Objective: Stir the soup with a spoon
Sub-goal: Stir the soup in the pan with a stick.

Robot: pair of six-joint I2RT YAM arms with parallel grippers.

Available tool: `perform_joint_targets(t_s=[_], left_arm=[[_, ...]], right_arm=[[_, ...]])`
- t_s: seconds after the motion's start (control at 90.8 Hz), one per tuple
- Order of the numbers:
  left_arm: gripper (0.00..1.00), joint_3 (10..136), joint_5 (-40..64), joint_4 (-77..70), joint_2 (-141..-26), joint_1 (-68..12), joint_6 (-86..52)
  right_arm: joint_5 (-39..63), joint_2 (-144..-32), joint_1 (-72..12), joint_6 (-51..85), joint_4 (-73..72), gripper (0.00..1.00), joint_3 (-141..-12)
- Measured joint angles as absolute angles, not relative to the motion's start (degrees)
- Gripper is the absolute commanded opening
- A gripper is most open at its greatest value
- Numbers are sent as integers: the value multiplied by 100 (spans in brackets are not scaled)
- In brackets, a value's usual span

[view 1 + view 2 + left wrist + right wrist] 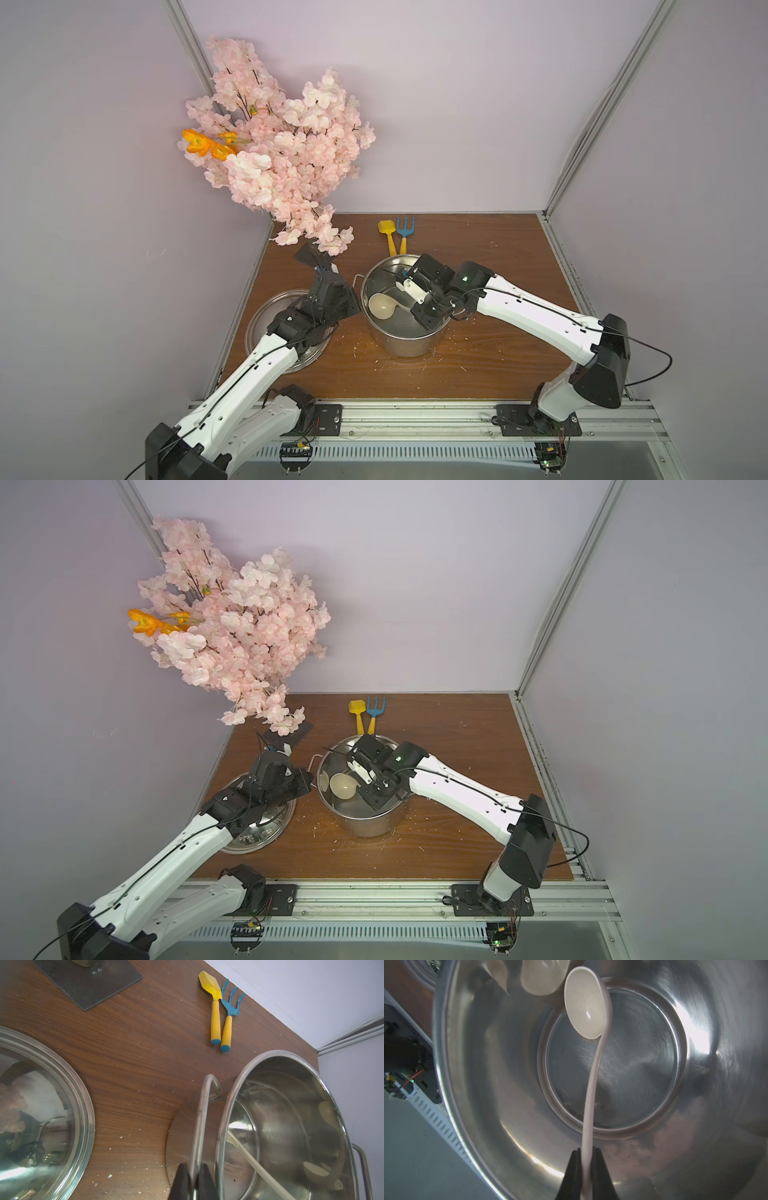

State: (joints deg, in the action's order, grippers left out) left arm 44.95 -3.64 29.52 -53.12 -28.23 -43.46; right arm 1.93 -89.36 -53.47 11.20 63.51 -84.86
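Stainless steel stockpot holds the cream plastic ladle. Its round bowl hangs near the pot's wall, over the bare, shiny floor. The right gripper is closed tight on its slim handle. Only the left wrist view shows the left gripper clamped on the pot's wire loop handle. A round shiny lid lies beside the pot.

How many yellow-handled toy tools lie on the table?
2: the yellow shovel and the blue rake lie side by side just beyond the pot; none looks hidden.
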Motion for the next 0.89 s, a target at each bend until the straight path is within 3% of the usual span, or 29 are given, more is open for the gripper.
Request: perform_joint_targets(t_s=[0.253, 0.484, 0.716, 0.892], left_arm=[[8, 4495, -357, 2952, -5312, -2823, -4344], [6, 4499, -355, 2956, -5308, -2823, -4344], [7, 4499, -355, 2954, -5312, -2823, -4344], [14, 4499, -357, 2954, -5315, -2823, -4338]], right_arm=[[-237, -8084, -4842, 1275, 6501, 0, -7780], [-364, -8438, -4615, 1288, 6434, 0, -8062], [-154, -9170, -5059, 1291, 6248, 0, -8667], [23, -9137, -5516, 1328, 6184, 0, -8543]])
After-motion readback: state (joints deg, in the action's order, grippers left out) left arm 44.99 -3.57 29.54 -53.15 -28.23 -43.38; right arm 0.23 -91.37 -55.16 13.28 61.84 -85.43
